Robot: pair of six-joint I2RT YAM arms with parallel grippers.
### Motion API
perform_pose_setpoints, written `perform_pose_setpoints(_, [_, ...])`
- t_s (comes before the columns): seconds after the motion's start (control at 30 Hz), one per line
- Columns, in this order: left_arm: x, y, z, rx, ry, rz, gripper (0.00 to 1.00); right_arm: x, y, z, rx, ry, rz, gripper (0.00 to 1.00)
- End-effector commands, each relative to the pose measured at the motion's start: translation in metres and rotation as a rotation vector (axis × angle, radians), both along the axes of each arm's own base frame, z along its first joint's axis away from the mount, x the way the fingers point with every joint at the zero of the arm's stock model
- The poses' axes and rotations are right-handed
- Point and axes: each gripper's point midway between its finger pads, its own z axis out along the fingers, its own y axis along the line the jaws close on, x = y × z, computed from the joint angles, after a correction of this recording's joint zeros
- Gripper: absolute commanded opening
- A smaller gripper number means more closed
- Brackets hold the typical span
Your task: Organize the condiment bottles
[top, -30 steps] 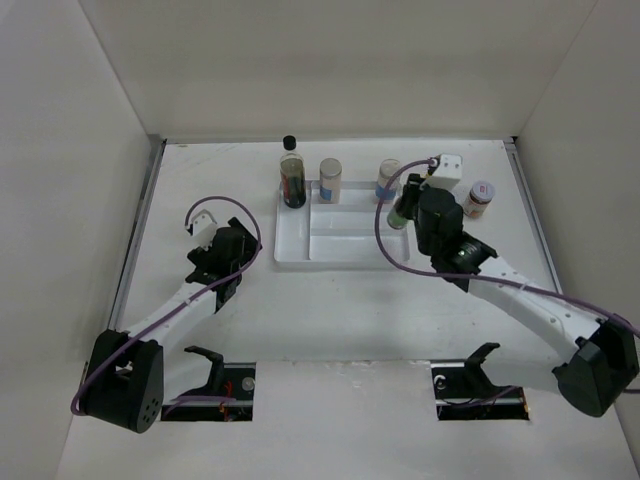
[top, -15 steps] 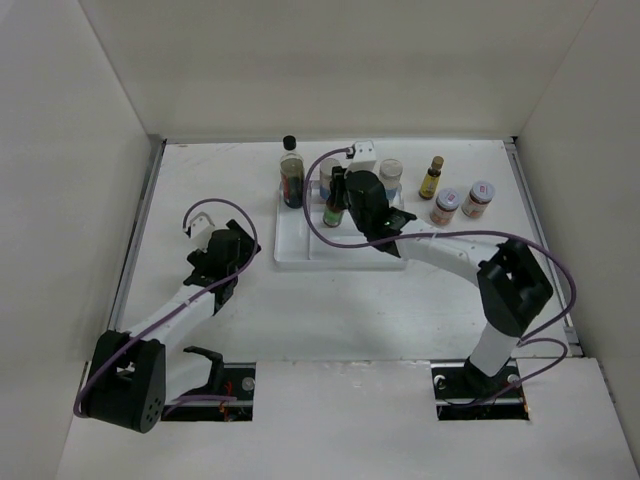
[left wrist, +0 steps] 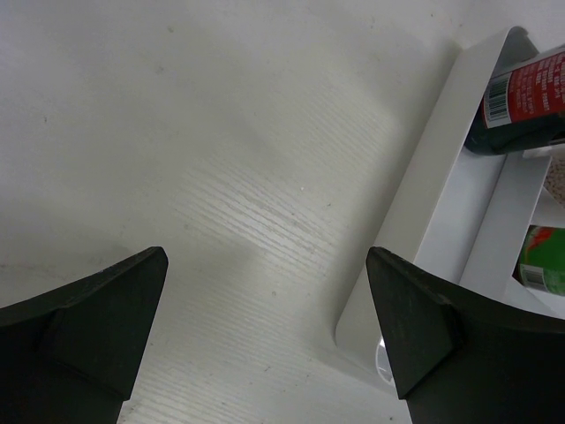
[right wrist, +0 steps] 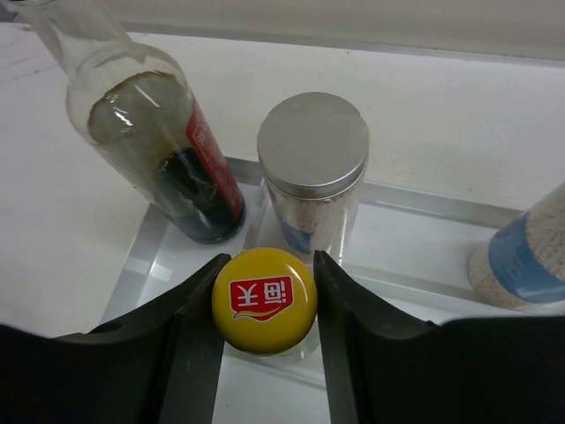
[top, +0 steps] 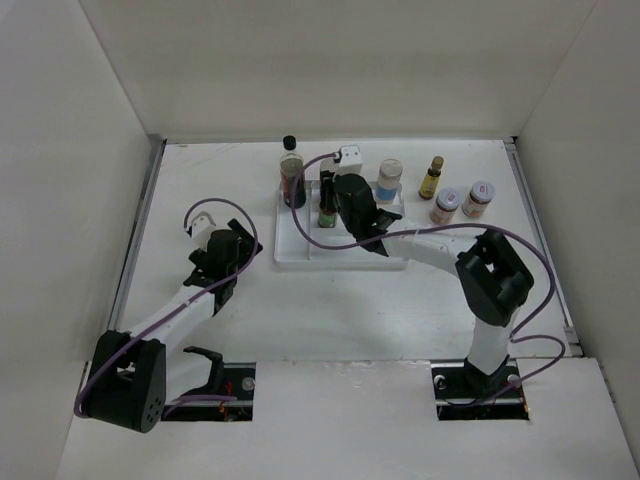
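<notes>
**Yellow-capped sauce bottle clamped over the tray**

The red-sauce yellow-capped bottle (right wrist: 264, 300) stands upright over the left part of the white divided tray (top: 298, 247). The right end effector (right wrist: 267, 263) is clamped on it, one black finger on either side of the yellow cap. Whether the base rests on the tray floor cannot be told from these views.

Just behind it, in the tray's back row, stand the dark black-capped bottle (top: 291, 173) at the left corner and the silver-lidded jar (right wrist: 312, 168) beside it, close but apart. The blue-labelled white jar (top: 388, 181) is at the back right of the tray.

Off the tray to the right, three more things stand on the worktop (top: 210, 170): the tiny yellow bottle (top: 431, 177) nearest the back wall, and the two red-labelled jars (top: 445, 205) (top: 479, 198) side by side just in front of it.

The left end effector (left wrist: 265, 256) hangs over bare worktop just left of the tray's near left corner, its fingers wide apart with nothing between them.

The worktop is white (the left wrist view shows a faint wood grain in it, with a soft shadow across). Plain white walls (top: 330, 60) close it in at the back and on both sides. Purple cables loop along both arms, and two dark openings sit in the near edge by the arm bases.
</notes>
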Motion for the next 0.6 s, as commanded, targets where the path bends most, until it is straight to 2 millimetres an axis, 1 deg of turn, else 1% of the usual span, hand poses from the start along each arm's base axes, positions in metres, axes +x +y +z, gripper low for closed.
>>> perform_pose_setpoints(0.0, [0.007, -0.002, 0.009, -0.028, -0.054, 0.000, 1.00, 0.008, 0.022, 0.070, 0.146, -0.162, 0.015, 0.50])
perform_pose_setpoints(0.1, [0.007, -0.002, 0.008, -0.029, -0.049, 0.000, 1.00, 0.006, 0.021, 0.074, 0.150, -0.165, 0.023, 0.63])
perform_pose_setpoints(0.17, [0.007, -0.002, 0.009, -0.032, -0.053, -0.003, 1.00, -0.002, 0.014, 0.087, 0.152, -0.173, 0.026, 0.71])
perform_pose_setpoints(0.23, [0.007, -0.001, 0.008, -0.030, -0.050, 0.001, 1.00, -0.013, 0.002, 0.108, 0.167, -0.199, 0.027, 0.79])
perform_pose_setpoints(0.27, [0.007, -0.001, 0.008, -0.031, -0.050, 0.002, 1.00, -0.020, -0.005, 0.119, 0.179, -0.216, 0.030, 0.81])
perform_pose_setpoints(0.3, [0.007, -0.001, 0.008, -0.031, -0.047, 0.002, 1.00, -0.023, -0.016, 0.126, 0.185, -0.229, 0.021, 0.82])
perform_pose_setpoints(0.33, [0.007, -0.001, 0.009, -0.033, -0.051, 0.001, 1.00, -0.022, -0.035, 0.135, 0.196, -0.244, -0.006, 0.83])
perform_pose_setpoints(0.37, [0.007, -0.001, 0.009, -0.035, -0.055, -0.001, 1.00, -0.021, -0.053, 0.140, 0.206, -0.254, -0.036, 0.83])
perform_pose_setpoints(0.43, [0.007, -0.002, 0.008, -0.034, -0.050, -0.002, 1.00, -0.011, -0.100, 0.140, 0.204, -0.262, -0.134, 0.82])
perform_pose_setpoints(0.5, [0.008, -0.002, 0.006, -0.033, -0.044, -0.002, 1.00, 0.003, -0.150, 0.132, 0.196, -0.252, -0.251, 0.81])
perform_pose_setpoints(0.57, [0.008, -0.003, 0.006, -0.038, -0.045, -0.010, 1.00, 0.021, -0.199, 0.112, 0.138, -0.205, -0.375, 0.82])
